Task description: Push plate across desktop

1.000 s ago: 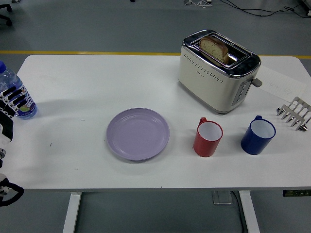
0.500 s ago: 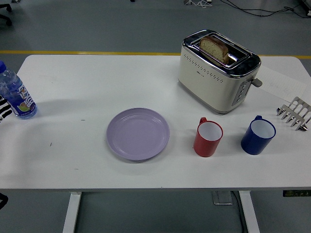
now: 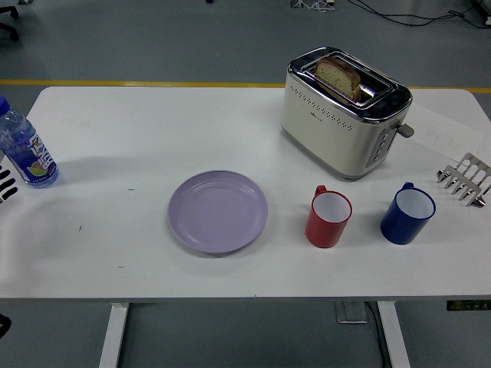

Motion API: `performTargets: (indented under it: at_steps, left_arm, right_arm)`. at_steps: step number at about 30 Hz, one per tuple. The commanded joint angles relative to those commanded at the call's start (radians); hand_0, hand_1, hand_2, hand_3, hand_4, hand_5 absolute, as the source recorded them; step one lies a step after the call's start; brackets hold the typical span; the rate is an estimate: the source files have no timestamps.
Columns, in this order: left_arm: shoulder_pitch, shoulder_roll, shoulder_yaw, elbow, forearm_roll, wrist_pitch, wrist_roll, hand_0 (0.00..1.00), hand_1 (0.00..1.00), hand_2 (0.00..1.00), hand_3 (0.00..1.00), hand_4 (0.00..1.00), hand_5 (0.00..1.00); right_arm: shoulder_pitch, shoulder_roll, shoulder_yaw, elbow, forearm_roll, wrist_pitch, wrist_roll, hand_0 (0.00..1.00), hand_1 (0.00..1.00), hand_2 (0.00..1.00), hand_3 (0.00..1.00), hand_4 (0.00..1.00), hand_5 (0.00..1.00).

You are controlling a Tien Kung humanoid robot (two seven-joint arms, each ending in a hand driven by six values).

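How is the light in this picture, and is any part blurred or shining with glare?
Head view: even, soft light; the plate and both cups cast only faint shadows on the table; the toaster shows bright reflections on its chrome rim; a dim grey shadow lies beside the bottle; everything on the table is sharp; the left hand is cut off by the left edge.

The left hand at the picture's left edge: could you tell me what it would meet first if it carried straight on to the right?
Probably the clear plastic water bottle just beside the left hand, though too little of the hand shows to be sure.
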Motion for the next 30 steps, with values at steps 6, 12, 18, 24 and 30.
performTargets:
  at_steps: [6, 12, 18, 24, 30]
  left_arm:
    - [0.001, -0.006, -0.030, -0.026, -0.104, -0.070, 0.082, 0.698, 0.713, 0.707, 0.639, 0.547, 0.998]
    - [-0.001, -0.007, -0.074, -0.035, -0.347, -0.233, 0.299, 0.625, 0.688, 0.698, 0.641, 0.551, 0.998]
    - [0.000, -0.007, -0.089, -0.030, -0.472, -0.281, 0.388, 0.619, 0.690, 0.699, 0.648, 0.558, 0.998]
    - [0.000, -0.006, -0.101, -0.024, -0.493, -0.292, 0.397, 0.625, 0.691, 0.700, 0.649, 0.561, 0.998]
    - [-0.005, -0.006, -0.103, -0.014, -0.500, -0.297, 0.402, 0.629, 0.692, 0.700, 0.653, 0.561, 0.998]
  right_arm:
    - [0.008, -0.001, 0.000, 0.000, 0.003, -0.002, 0.003, 0.530, 0.483, 0.606, 0.553, 0.257, 0.201]
    - [0.014, -0.003, 0.001, 0.000, 0.000, -0.003, 0.005, 0.530, 0.480, 0.606, 0.553, 0.257, 0.201]
    - [0.018, -0.005, 0.001, 0.000, -0.003, -0.001, 0.007, 0.530, 0.477, 0.606, 0.552, 0.257, 0.203]
    - [0.021, -0.006, 0.003, 0.000, -0.005, 0.000, 0.008, 0.529, 0.477, 0.605, 0.553, 0.257, 0.201]
    - [0.025, -0.006, 0.002, 0.000, -0.008, 0.000, 0.007, 0.530, 0.477, 0.605, 0.553, 0.257, 0.201]
